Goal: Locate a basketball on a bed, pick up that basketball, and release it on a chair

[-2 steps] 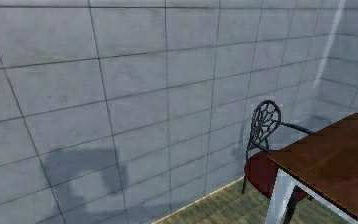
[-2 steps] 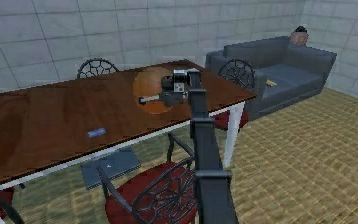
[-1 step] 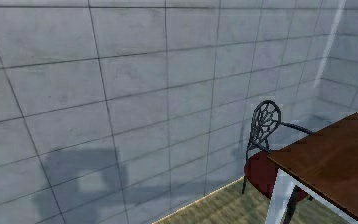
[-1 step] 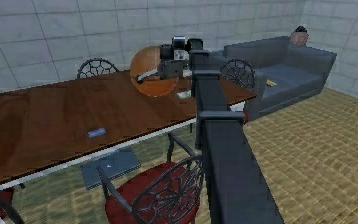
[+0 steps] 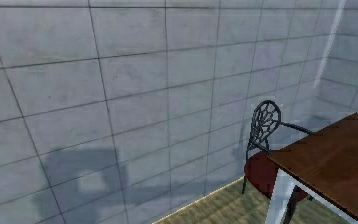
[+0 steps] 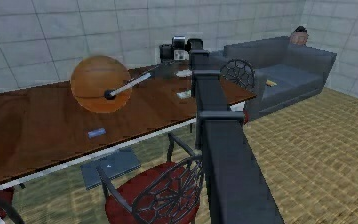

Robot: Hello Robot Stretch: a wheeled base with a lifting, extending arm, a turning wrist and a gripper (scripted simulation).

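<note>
Arm side view: my arm reaches across a brown table. My gripper meets the basketball at the table's far side. I cannot tell whether I grasp the ball or it rests on the table. A red chair stands at the near edge, and a grey sofa stands beyond.

Red chair under table edge

Dark wooden table, white legs; small flat bluish item lies on top near front edge
</note>
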